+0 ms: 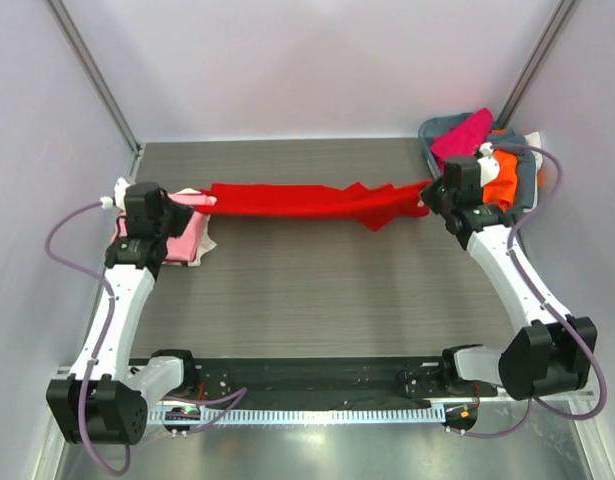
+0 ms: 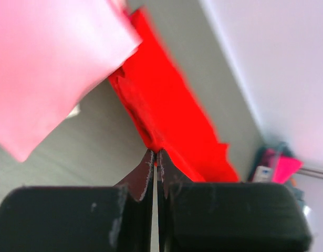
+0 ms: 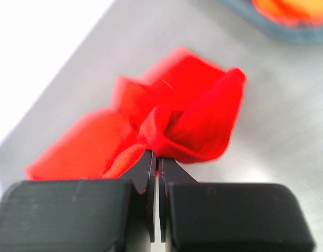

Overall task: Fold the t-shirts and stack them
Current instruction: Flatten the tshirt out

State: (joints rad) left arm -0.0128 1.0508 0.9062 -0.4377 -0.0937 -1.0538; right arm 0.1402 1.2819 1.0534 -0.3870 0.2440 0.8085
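With left gripper (image 2: 155, 155) and right gripper (image 3: 155, 158) each clamped on the bright red cloth t-shirt (image 1: 307, 200) stretched away from the folded pink t-shirt (image 1: 187, 240), I'd lower it evenly, taut.

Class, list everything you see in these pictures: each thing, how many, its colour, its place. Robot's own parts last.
red shirt: one, bright red, stretched across the table between both end effectors
pink shirt: one visible, pale pink, folded at the left
basket: one, grey-blue, far right corner
magenta shirt, orange shirt, white shirt: one each, in the basket
table: one, grey wood-grain, under everything
left arm, right arm: one each, white and black, bases at the near edge
left end effector, right end effector: black, each shut on the red shirt
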